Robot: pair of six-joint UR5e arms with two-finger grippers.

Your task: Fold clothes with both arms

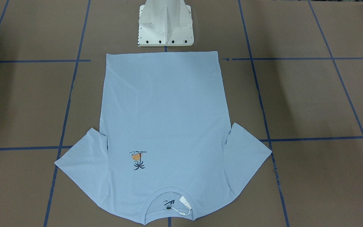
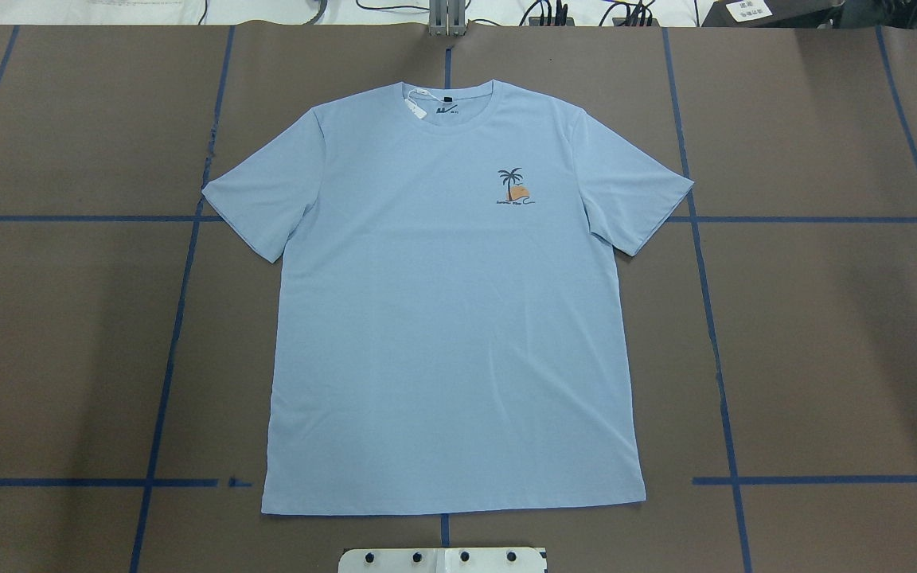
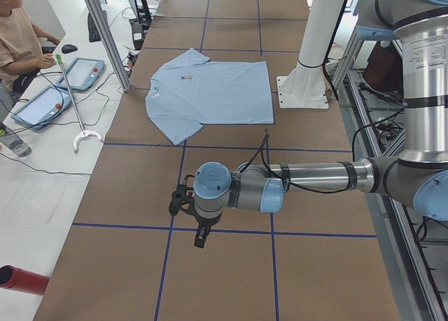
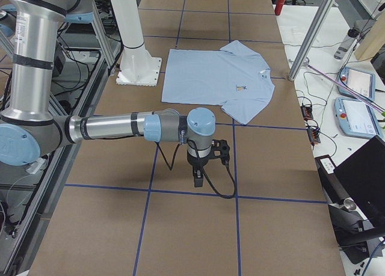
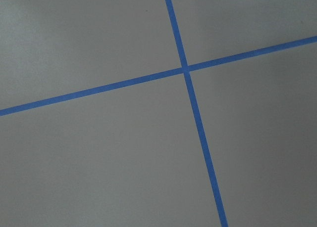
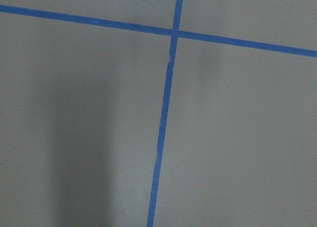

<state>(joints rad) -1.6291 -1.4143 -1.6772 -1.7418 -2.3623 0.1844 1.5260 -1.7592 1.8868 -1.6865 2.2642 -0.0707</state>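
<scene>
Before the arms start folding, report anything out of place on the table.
Nothing serious: the T-shirt lies flat, print up, sleeves spread. Only a white tag on a string lies loose at its neck.

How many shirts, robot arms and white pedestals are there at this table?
Shirt: 1
Robot arms: 2, left arm and right arm
White pedestal: 1
Total: 4
</scene>
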